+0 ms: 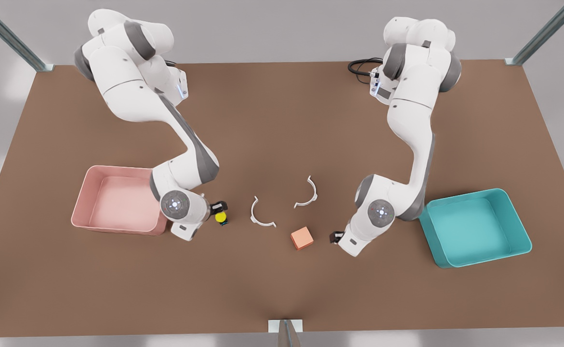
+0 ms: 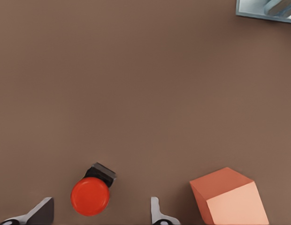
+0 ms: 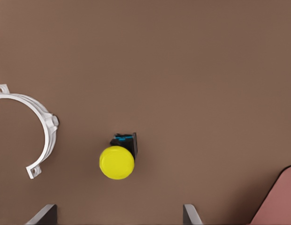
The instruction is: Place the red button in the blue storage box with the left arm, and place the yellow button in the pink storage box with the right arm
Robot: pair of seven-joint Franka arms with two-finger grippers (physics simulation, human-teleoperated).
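Brown surface (image 1: 282, 289) is carrying both buttons. Left gripper (image 2: 101, 212) is hovering spread around the red button (image 2: 90, 196); right gripper (image 3: 119, 213) is hovering spread over the yellow button (image 3: 117, 162). Both look light, rigid, smooth-capped; gripping the dark bases seems safest.

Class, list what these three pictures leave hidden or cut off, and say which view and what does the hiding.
- Red button: in the front view the left gripper's wrist covers it.
- Both grippers: the wrist views' edges cut off all but the fingertips, the right gripper's too.
- Pink storage box: its far right corner sits behind the right arm in the front view.
- Salmon cube: clipped by the left wrist view's edge.
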